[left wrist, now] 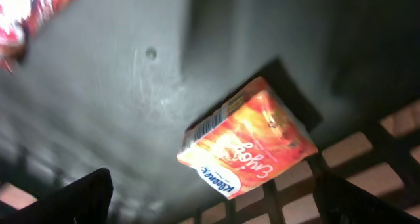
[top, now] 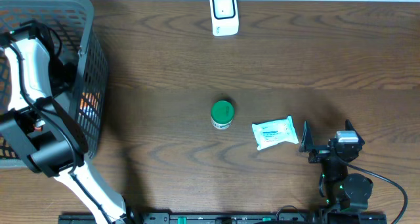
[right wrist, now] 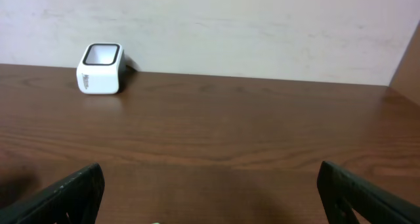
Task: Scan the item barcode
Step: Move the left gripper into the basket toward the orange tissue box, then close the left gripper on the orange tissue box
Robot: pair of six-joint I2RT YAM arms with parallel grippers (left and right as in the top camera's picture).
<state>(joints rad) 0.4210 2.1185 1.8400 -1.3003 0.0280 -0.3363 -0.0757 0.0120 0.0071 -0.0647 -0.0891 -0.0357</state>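
An orange Kleenex tissue pack (left wrist: 249, 142) lies on the dark floor of the grey basket (top: 88, 66), with a white label strip on its end. My left gripper (left wrist: 213, 201) hovers open just above it, inside the basket, touching nothing. The white barcode scanner (top: 224, 14) stands at the far edge of the table, also in the right wrist view as the scanner (right wrist: 100, 68). My right gripper (top: 326, 133) stands open well above the table at the front right, nothing between its fingers (right wrist: 72, 194).
A green-lidded jar (top: 222, 113) stands mid-table. A white wipes pack (top: 275, 133) lies just left of the right gripper. Another red-and-white pack (left wrist: 26, 7) lies in the basket's corner. The basket's lattice wall (left wrist: 367, 152) rises close to the tissue pack.
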